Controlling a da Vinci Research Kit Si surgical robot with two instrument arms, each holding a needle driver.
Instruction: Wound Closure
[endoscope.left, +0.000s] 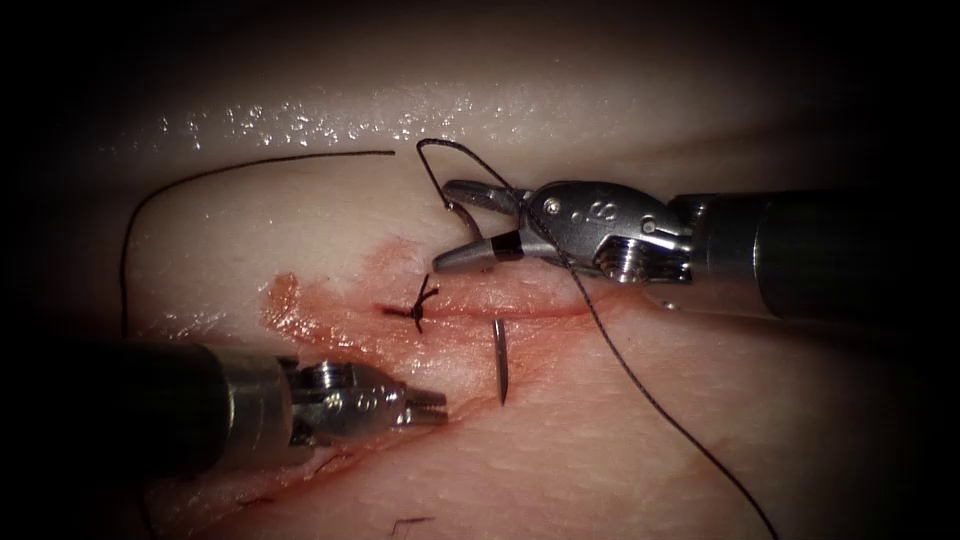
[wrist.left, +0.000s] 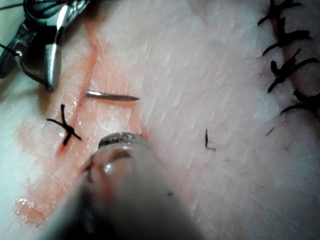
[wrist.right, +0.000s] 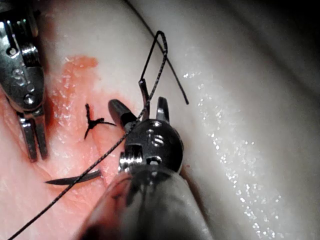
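The needle is sticking out of the tissue below the cut, the right hand gaping empty with thread draping its wrist, the left hand lying clenched, empty.

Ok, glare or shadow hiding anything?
Endoscope view: glare speckles the tissue above the cut, edges in shadow; needle unhidden, partly in tissue below the cut; right claw open, thread draped over it; left claw shut, empty. Right wrist view: wet glints.

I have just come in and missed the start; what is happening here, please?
Two metal needle drivers work over pale pork tissue with a reddened cut. The right hand is open, with dark thread looped about it. The left hand is shut and holds nothing. The curved steel needle emerges from the tissue just below the cut, beside one finished knot.
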